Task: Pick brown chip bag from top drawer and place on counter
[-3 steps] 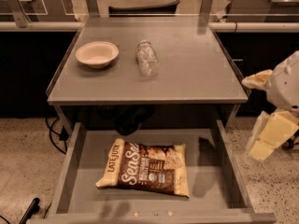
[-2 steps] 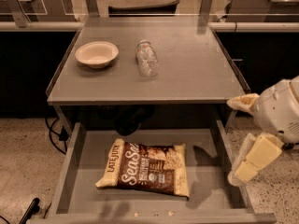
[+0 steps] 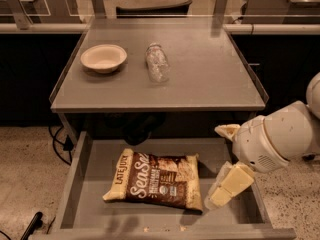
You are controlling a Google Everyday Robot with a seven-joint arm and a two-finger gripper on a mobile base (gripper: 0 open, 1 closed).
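**Gripper poised at the open drawer, chip bag not yet taken**

The brown chip bag lies flat on the floor of the pulled-out top drawer. The gripper hangs just beside the bag's right end, near the drawer's right wall, with its jaws spread wide and empty. The bag is likely light, puffy and crinkly (slick film that yields when squeezed), so a pinch on the near crimped cream edge looks safest. The worktop overhangs the drawer's rear, so the lift probably needs to come forward before rising. A paper bowl and a toppled clear plastic bottle sit toward its back left, leaving the front and right open.
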